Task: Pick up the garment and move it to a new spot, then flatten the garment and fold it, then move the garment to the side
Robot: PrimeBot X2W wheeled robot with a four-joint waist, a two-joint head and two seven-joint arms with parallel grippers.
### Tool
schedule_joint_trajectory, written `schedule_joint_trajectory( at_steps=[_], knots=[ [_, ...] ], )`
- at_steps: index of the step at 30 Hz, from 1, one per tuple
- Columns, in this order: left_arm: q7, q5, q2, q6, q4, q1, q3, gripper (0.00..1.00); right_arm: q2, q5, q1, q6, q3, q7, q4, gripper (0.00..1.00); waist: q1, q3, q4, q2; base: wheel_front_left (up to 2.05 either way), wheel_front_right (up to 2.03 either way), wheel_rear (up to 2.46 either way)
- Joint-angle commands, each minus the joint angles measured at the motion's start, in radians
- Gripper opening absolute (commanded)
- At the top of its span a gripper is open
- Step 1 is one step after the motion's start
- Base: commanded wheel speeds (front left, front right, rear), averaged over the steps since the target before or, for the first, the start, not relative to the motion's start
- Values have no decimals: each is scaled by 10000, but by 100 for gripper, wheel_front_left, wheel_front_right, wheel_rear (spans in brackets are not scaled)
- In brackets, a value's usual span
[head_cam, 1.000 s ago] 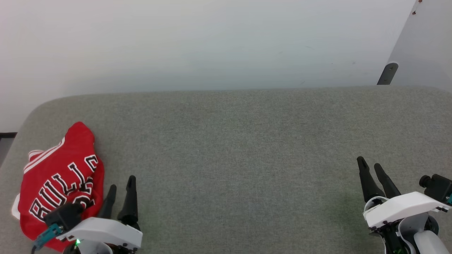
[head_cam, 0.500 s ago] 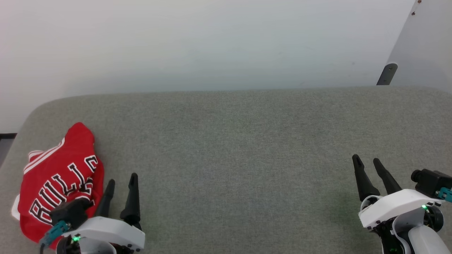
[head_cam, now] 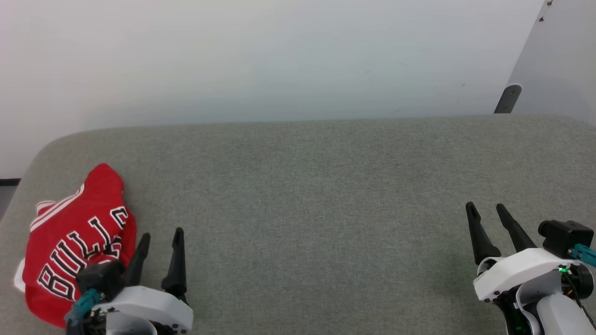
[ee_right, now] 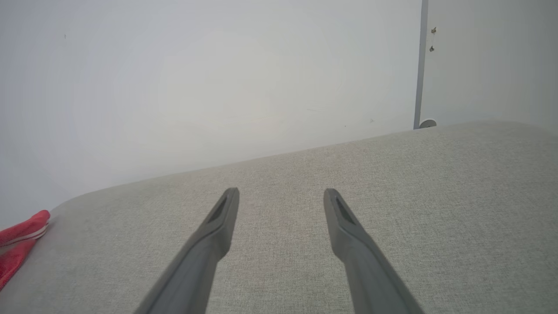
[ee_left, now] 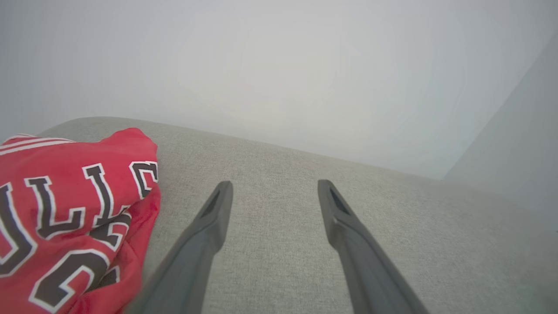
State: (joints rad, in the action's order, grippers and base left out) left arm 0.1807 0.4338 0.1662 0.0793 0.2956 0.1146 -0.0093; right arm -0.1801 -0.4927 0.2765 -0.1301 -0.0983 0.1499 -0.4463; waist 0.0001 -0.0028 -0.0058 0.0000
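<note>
I see the shirt [head_cam: 74,237] lying crumpled in a loose heap at the near left corner of the grey cushion [head_cam: 302,186], red side up, with part of the black, white-edged "BULLS" lettering showing and a strip of white striped trim at its far left edge. A bit of white cloth peeks out at its left side. My left gripper [head_cam: 161,235] sits just to the right of the shirt with its two dark fingers spread apart and nothing between them. In the left wrist view the nearer finger [ee_left: 205,235] runs right alongside the red cloth, but I cannot tell whether it touches the fabric. My right gripper [head_cam: 485,206] is well away at the near right of the cushion, fingers also spread wide and empty, pointing toward the far edge. In the right wrist view the fingers stand over bare grey cloth and the shirt is a small red fold at the far left edge. Behind the cushion is a plain pale wall [head_cam: 279,56]. The shirt is not flattened or folded.
</note>
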Motion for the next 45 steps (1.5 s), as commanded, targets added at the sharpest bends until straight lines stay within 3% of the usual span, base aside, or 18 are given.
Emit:
schedule_joint_trajectory(
  at_steps=[1, 27, 45],
  knots=[
    [100, -287, 61, 63, -22, 152, 45, 100, -76, 286, 220, -8, 13, 92, -5, 100, 0, -5, -3, 0, 0, 0, 0],
    [638, -2321, 114, 272, 477, 241, 131, 100, -93, 1904, 455, -8, 115, 672, -437, 100, 0, -91, -43, 0, 0, 0, 0],
    [837, -2768, 49, 425, 893, 347, 169, 100, 39, 2148, 305, -9, 401, 985, -545, 100, -1, -132, -20, 0, 0, 0, 0]
  ],
)
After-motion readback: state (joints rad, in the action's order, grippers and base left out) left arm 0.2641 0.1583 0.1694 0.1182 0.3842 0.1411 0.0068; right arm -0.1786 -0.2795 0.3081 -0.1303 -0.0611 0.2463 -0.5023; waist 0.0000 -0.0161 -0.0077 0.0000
